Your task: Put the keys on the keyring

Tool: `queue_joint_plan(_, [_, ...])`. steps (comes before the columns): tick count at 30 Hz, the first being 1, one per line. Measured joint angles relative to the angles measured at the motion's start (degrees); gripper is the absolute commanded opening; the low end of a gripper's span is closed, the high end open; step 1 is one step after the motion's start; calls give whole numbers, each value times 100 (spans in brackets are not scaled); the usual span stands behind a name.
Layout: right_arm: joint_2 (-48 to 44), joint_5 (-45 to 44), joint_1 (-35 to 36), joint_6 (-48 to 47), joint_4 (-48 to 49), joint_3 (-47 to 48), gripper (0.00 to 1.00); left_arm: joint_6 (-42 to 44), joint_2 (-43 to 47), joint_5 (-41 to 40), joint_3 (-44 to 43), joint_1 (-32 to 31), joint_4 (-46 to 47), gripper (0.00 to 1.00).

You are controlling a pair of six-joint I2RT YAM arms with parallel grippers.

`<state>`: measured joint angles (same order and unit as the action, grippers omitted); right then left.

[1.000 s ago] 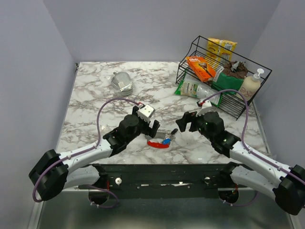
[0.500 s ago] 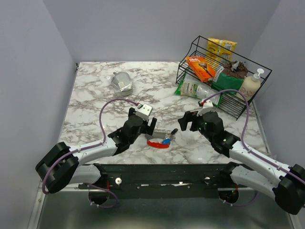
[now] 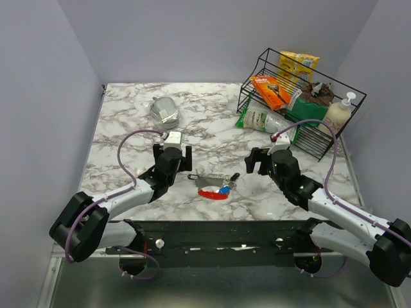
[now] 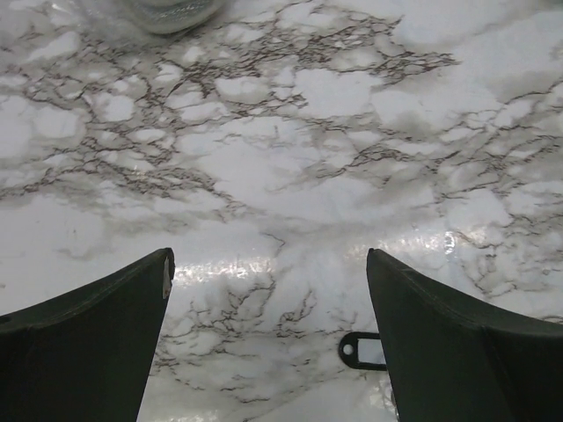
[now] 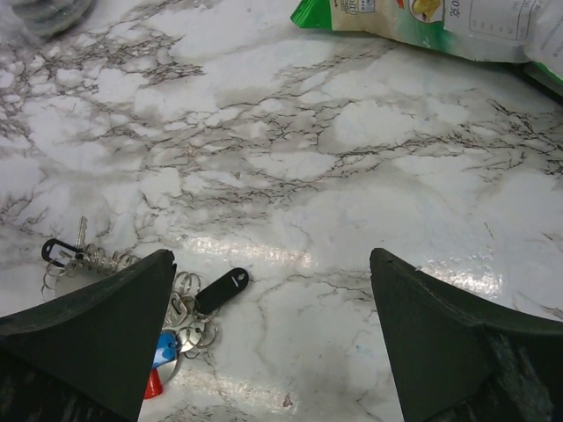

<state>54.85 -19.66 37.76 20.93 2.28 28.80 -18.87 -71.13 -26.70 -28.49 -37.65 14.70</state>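
The keyring (image 3: 212, 192) lies flat on the marble table (image 3: 128, 128) between the arms. It has a curved red tag, a small blue tag and a silver chain running left to right. A black key (image 5: 222, 290) lies slanted beside the rings. A second key (image 4: 361, 349) sits at the chain's left end. The left gripper (image 3: 172, 149) and right gripper (image 3: 258, 159) are spread wide and hold nothing. A wire basket (image 3: 311, 138) stands behind.
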Motion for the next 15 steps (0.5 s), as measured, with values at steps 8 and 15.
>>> queue_joint_plan(8, [7,-234,-4,2,-92,0,100,-907,890,-590,46,446,-688,99])
queue_joint_plan(15, [-214,-544,-66,44,-179,-2,100,-1528,1954,-1451,186,531,-1158,99])
